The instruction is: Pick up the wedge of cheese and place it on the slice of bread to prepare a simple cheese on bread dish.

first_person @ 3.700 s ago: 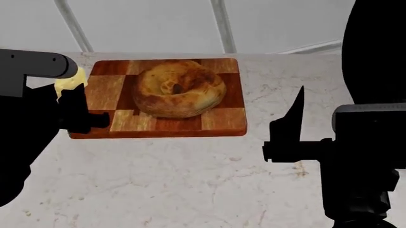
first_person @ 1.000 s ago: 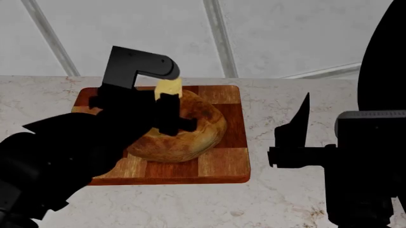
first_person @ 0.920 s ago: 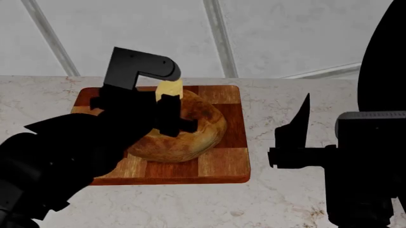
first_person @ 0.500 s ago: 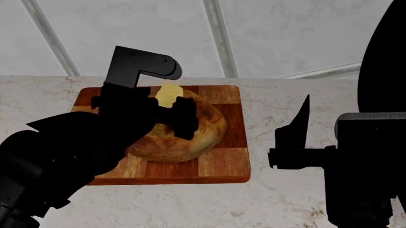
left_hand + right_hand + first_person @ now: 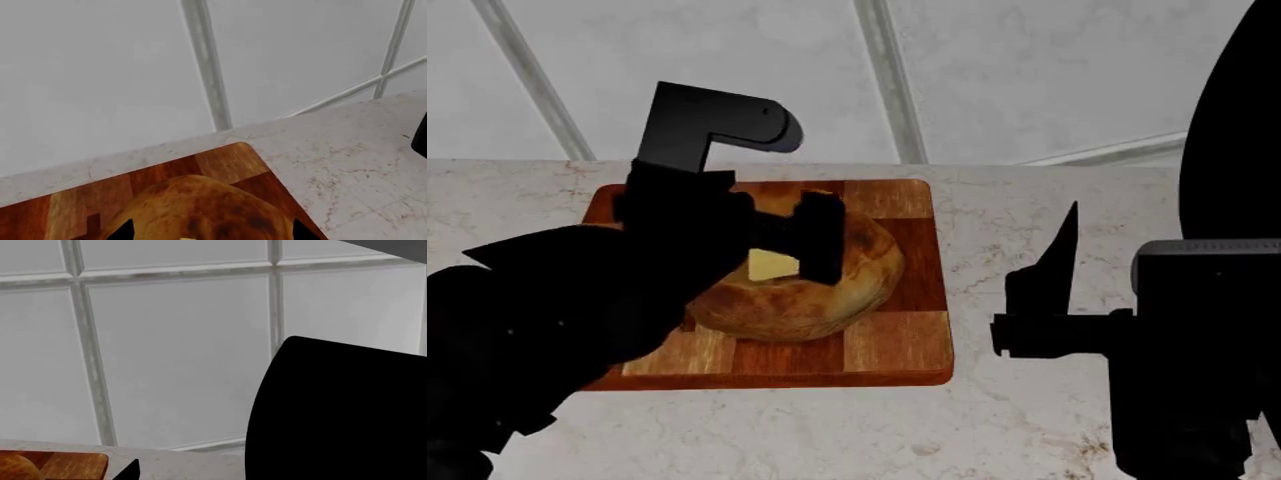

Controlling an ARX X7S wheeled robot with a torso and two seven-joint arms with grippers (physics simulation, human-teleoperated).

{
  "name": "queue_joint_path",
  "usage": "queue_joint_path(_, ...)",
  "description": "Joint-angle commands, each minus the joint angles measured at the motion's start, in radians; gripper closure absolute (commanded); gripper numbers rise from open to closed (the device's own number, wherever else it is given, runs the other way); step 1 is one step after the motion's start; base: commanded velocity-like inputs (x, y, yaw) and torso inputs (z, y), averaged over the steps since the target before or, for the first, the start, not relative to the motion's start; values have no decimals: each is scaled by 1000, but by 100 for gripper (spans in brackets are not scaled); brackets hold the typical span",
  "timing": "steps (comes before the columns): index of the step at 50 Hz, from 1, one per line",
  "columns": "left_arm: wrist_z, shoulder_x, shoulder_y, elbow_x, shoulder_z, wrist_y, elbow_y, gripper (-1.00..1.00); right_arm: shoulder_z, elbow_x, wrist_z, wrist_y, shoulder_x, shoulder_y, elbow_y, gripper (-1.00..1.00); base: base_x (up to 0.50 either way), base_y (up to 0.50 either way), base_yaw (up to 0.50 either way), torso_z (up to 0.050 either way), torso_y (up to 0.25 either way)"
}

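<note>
In the head view we saw the wedge of cheese [image 5: 773, 265] lying on top of the slice of bread [image 5: 827, 290], near its central dimple. The bread sat on the checkered cutting board [image 5: 894, 345], which rested on the marble counter [image 5: 1028, 200]. Our left gripper [image 5: 781, 235] hung just above the bread, at about 12 o'clock from the cheese; its fingers stood apart, one dark fingertip [image 5: 821, 240] at roughly 2 o'clock from the wedge, and they had hold of nothing. In the left wrist view the bread [image 5: 200, 210] filled the near edge, with two fingertips [image 5: 303, 231] spread to either side. Our right gripper [image 5: 1048, 290] hovered over bare counter at 3 o'clock from the board, well apart from it; we could not tell how far its fingers were parted.
</note>
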Motion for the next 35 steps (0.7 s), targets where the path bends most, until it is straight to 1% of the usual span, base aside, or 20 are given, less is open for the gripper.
queue_joint_path(1, -69, -49, 12, -57, -16, -80, 168, -100, 1, 2, 3, -5, 1, -7, -1, -100, 0, 0, 0, 0, 0)
queue_joint_path(5, -124, -88, 32, -102, -47, -131, 285, -100, 1, 2, 3, -10, 0, -12, 0, -100, 0, 0, 0, 0, 0)
queue_joint_path(12, -234, -160, 86, -202, -137, -209, 503, -100, -5, 3, 6, -4, -1, 4, 2, -100, 0, 0, 0, 0, 0)
queue_joint_path(13, -278, -174, 106, -198, -149, -210, 554, -100, -5, 3, 6, -4, -2, 5, 2, -100, 0, 0, 0, 0, 0)
queue_joint_path(14, -279, -188, 106, -184, -130, -212, 582, -100, -5, 3, 6, -8, -3, 4, 4, -100, 0, 0, 0, 0, 0)
queue_joint_path(15, -291, -187, 125, -242, -169, -232, 621, -100, -4, 5, 7, -6, -4, 1, -1, -100, 0, 0, 0, 0, 0)
queue_joint_path(19, -346, -225, 135, -267, -188, -270, 715, -100, 0, 9, 8, 1, 0, 1, -9, -100, 0, 0, 0, 0, 0)
queue_joint_path(22, -381, -252, 152, -291, -214, -289, 773, -100, 1, 10, 8, 1, 2, 2, -9, -100, 0, 0, 0, 0, 0)
queue_joint_path(23, -404, -262, 172, -314, -244, -292, 799, -100, 4, 11, 8, 0, 2, 2, -10, -100, 0, 0, 0, 0, 0)
queue_joint_path(35, -519, -333, 236, -440, -371, -333, 944, -100, -10, 11, 12, 11, 2, 25, -12, -100, 0, 0, 0, 0, 0)
